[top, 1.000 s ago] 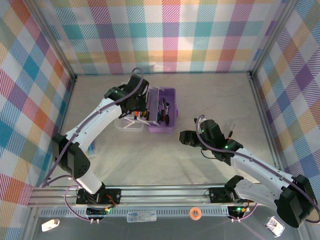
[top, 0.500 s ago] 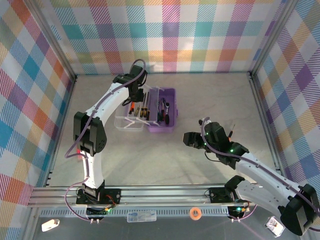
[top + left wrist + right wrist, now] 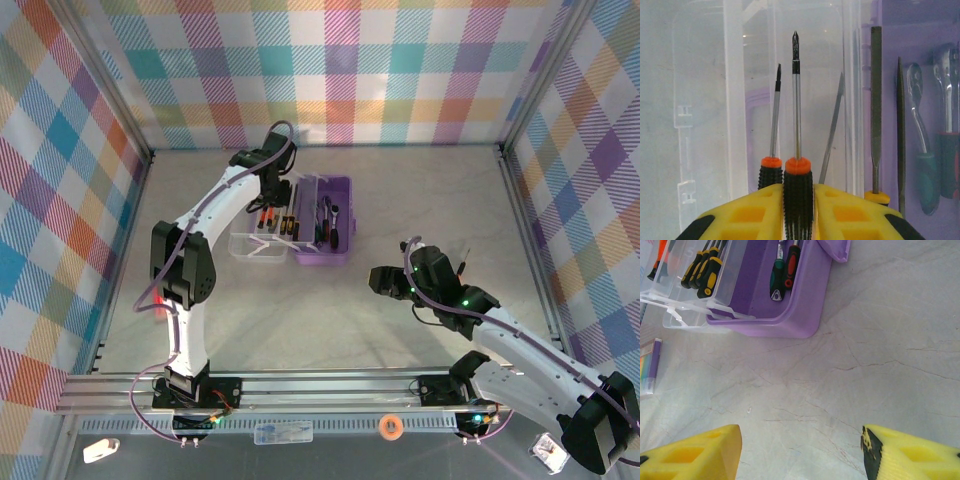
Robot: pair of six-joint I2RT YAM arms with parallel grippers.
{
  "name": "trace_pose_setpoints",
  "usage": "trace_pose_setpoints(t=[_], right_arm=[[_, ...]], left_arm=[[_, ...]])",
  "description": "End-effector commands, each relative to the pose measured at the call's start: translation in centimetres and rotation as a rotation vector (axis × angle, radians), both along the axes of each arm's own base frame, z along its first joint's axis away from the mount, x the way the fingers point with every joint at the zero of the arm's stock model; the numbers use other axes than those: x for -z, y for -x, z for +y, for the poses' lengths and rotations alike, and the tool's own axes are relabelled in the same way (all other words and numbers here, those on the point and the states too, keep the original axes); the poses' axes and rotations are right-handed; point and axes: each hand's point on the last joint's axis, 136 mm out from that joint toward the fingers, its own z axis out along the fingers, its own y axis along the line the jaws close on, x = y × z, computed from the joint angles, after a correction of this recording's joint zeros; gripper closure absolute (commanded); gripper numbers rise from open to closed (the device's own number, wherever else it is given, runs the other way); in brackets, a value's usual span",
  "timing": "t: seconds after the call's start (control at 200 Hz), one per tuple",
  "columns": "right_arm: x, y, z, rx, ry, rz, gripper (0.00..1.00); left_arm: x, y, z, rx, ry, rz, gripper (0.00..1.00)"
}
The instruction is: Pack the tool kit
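1 table (image 3: 420,190): pale marbled top inside checked walls, with both arms working from the near edge.
2 arms: the left one stretches to the far side above the kit, while the right one hangs low over bare table, well apart from the kit on its left.
Case (image 3: 335,255): lilac, standing open at mid-table, with green- and red-handled tools (image 3: 779,280) lying inside.
Clear lid (image 3: 252,248): folded out flat to the left of the case, with several thin drivers resting in it side by side.
Right gripper (image 3: 800,442): fingers spread wide and holding nothing.
Left gripper (image 3: 798,200): clenched on the ribbed black handle of a screwdriver.
Held screwdriver (image 3: 797,120): orange collar, shaft sticking straight out past the fingers, over the lid and just beside an orange-collared driver (image 3: 774,125). I cannot tell whether it touches the lid.
Thin dark tool (image 3: 462,262): lies loose on the table just beyond the right arm, so packing looks unfinished.
Risk 1: the grip sits on the handle end alone, so the long shaft may swing or slip if the tip catches a lid rib.
Risk 2: the neighbours lie close, and a skewed set-down could knock them out of line or leave this driver lying across them.
Risk 3: a driver sitting proud in the lid would likely stop the case from closing later.
Risk 4: pressing down on the unsupported lid could tilt or shift the light case.
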Motion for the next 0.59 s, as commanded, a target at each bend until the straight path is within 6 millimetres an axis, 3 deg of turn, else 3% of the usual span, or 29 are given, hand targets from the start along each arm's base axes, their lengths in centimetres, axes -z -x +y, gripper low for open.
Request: trace_pose_setpoints(t=[0.0, 0.165, 0.28, 0.475, 0.59], right_arm=[[0.5, -0.2, -0.4, 0.023, 0.015, 0.012, 0.35], [0.6, -0.2, -0.6, 0.031, 0.016, 0.018, 0.35], [0.5, -0.3, -0.9, 0.040, 0.027, 0.018, 0.35], [0.3, -0.6, -1.7, 0.062, 0.080, 0.023, 0.35], [0.3, -1.0, -2.5, 0.093, 0.131, 0.040, 0.35]], left_arm=[[-0.4, 0.0, -0.3, 0.017, 0.013, 0.016, 0.77], [-0.4, 0.0, -0.4, 0.016, 0.011, 0.024, 0.73], [-1.5, 0.1, -0.5, 0.014, 0.032, 0.009, 0.73], [-6.3, 1.0, -0.6, -0.009, 0.125, -0.103, 0.68], [-9.3, 3.0, -0.5, -0.036, 0.247, -0.205, 0.62]])
